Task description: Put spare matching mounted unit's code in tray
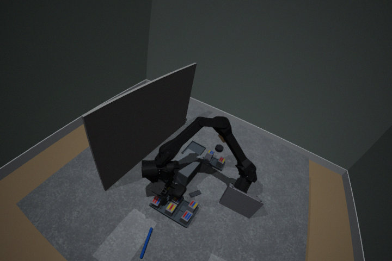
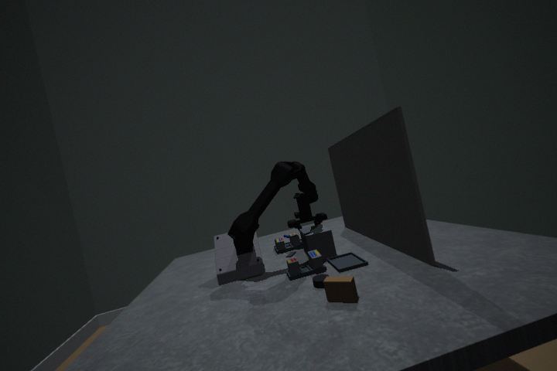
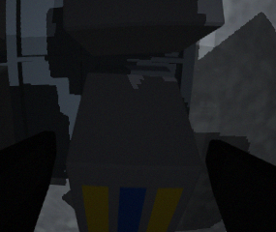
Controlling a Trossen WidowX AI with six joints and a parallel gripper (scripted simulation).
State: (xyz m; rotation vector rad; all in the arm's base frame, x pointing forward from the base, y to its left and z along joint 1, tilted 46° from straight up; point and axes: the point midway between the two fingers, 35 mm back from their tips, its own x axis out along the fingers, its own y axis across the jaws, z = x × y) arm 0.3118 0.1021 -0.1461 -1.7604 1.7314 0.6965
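Wrist view, left to right: gripper (image 1: 164, 200) (image 2: 309, 228) (image 3: 133, 147) partly open, holding nothing; yellow-blue-yellow spare (image 3: 134, 166) between its fingers, in rack (image 1: 169, 216) (image 2: 283, 250) (image 3: 31, 39). Tray (image 1: 195, 148) (image 2: 347, 261) lacks a spare. Left: grip, transfer, release. Code match unconfirmed.

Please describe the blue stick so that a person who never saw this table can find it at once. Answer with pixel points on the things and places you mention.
In the top view, find the big upright dark panel (image 1: 138, 129), then the compartment holder with striped blocks (image 1: 187, 227) near its lower right. Below that holder in the picture lies the blue stick (image 1: 146, 243), thin and straight. Its plain blue colour and long shape set it apart from the striped blocks.
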